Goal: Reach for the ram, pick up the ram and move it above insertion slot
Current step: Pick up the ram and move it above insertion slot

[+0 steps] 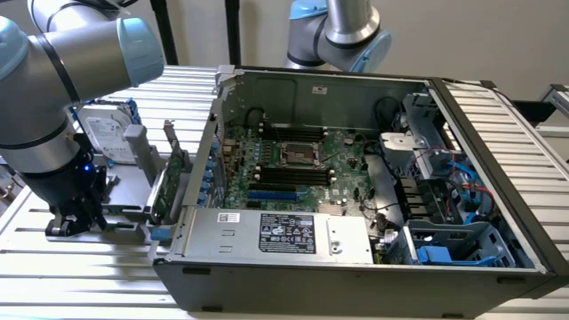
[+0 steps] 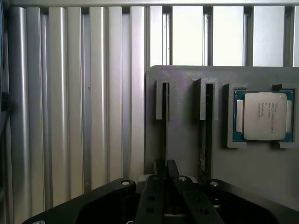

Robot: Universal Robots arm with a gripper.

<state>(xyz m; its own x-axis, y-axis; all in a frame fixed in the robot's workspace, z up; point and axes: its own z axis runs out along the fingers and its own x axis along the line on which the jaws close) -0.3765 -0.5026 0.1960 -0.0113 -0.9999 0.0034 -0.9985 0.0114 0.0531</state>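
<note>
the ram (image 2: 164, 121) stands on edge in a narrow slot of a grey holder (image 2: 184, 135) on the ribbed metal tabletop (image 2: 93, 93). in the wrist view it is seen edge-on, as a long, thin dark strip. the gripper (image 2: 166, 164) is right at its near end, fingers drawn in tight and pinching the thin board. a second board (image 2: 205, 126) fills the next slot, and a processor chip (image 2: 264, 115) lies just beyond. in the exterior view the gripper (image 1: 76, 223) sits low at the holder, beside the open computer case (image 1: 356, 267).
</note>
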